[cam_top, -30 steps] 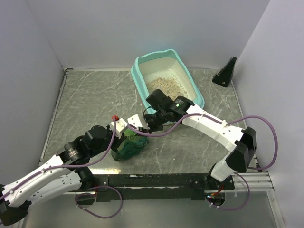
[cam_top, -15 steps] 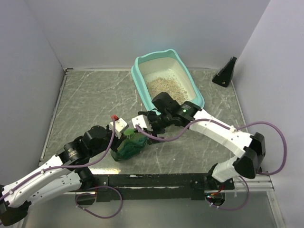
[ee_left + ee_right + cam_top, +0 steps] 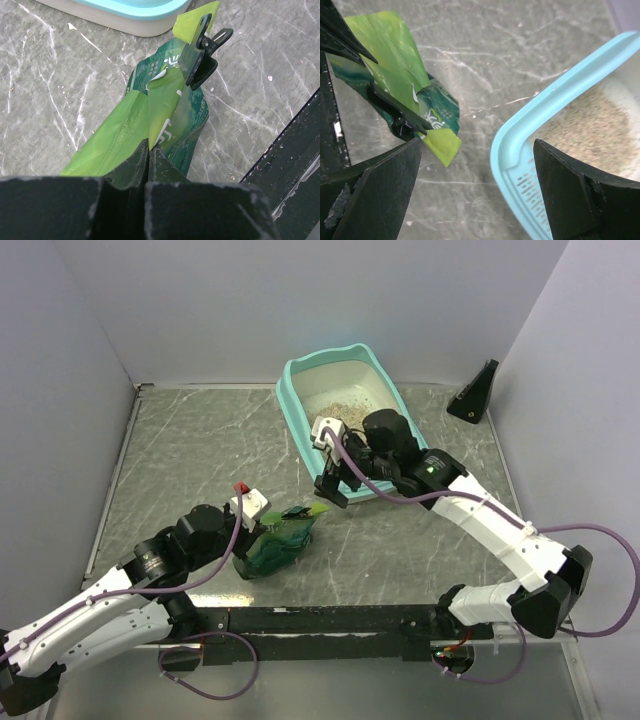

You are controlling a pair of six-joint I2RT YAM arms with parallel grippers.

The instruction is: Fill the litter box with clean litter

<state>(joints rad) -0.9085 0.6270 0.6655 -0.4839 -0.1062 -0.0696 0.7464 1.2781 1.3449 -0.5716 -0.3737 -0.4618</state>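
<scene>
Pale walls (image 3: 300, 300) boxed in a grey marbled desk (image 3: 180, 440), and honestly you looked most of the way there at this point. Your litter box (image 3: 292, 390) sat at the far middle of the desk. The clean litter (image 3: 345, 400) was in its pan as a tan patch, with bare cream showing toward the far end and your right arm hiding the near part from above. The right wrist view showed grains lying close up to the teal corner, so I'd guess a fair layer was down, though I couldn't tell how deep. Your left claw (image 3: 149, 162) was clenched on the green bag (image 3: 125, 135), pinching its crumpled edge, and the bag lay on the desk close to the box's near corner. A black clip (image 3: 200, 65) was biting the bag's folded flap, so it read as sealed up to me. Your right claw (image 3: 477, 145) was released, jaws spread wide with nothing between them, hanging above the gap between the bag and that corner. What was left, as far as I could judge: decide if that patch counts as filled and maybe level it out. If it doesn't, you'd need the clip off to pour more.
</scene>
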